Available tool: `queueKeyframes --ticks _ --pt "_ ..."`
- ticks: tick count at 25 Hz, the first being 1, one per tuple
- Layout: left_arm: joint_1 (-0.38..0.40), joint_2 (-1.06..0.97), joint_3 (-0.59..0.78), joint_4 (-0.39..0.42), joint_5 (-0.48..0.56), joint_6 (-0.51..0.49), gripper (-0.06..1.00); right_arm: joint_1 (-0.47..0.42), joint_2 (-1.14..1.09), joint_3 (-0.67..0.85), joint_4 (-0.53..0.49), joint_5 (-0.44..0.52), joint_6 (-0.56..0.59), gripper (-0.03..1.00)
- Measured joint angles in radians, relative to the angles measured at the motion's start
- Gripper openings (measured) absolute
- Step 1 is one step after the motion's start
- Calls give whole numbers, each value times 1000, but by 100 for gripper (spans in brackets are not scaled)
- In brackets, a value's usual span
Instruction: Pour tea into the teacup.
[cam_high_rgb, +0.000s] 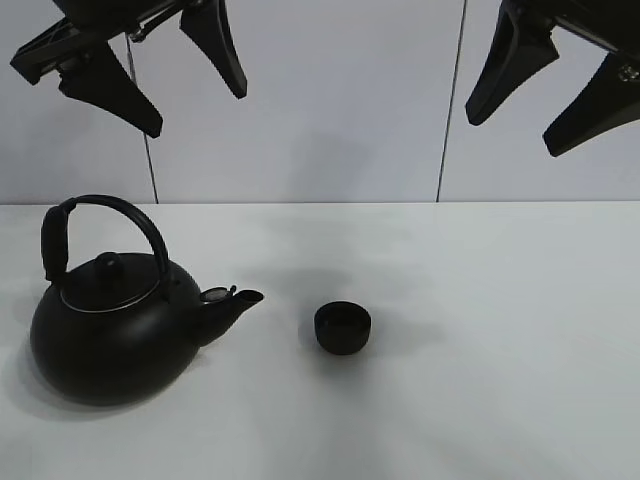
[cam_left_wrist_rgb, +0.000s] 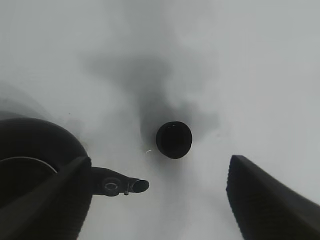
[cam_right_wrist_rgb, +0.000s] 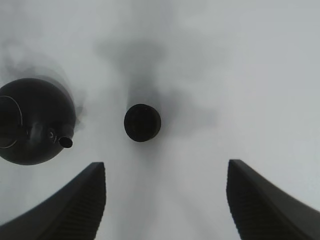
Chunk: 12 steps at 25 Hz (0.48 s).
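The small glossy black teacup (cam_high_rgb: 343, 327) stands upright on the white table, near the middle. It also shows in the left wrist view (cam_left_wrist_rgb: 174, 139) and the right wrist view (cam_right_wrist_rgb: 142, 122). A big round black kettle (cam_high_rgb: 110, 315) with an arched handle stands to its left, spout (cam_high_rgb: 240, 299) pointing at the cup with a gap between them. No tea stream shows. My left gripper (cam_high_rgb: 195, 105) hangs open and empty high above the kettle. My right gripper (cam_high_rgb: 515, 130) hangs open and empty high at the upper right.
The white table (cam_high_rgb: 500, 350) runs across the whole view, with a pale panelled wall (cam_high_rgb: 330, 100) behind it. The kettle also shows in the left wrist view (cam_left_wrist_rgb: 35, 165) and the right wrist view (cam_right_wrist_rgb: 32, 122).
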Motion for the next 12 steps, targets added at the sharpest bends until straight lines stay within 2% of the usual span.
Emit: queueKeyframes --ticks 12 --pt "0 0 0 5 2 1 54 0 0 0 0 0 0 48"
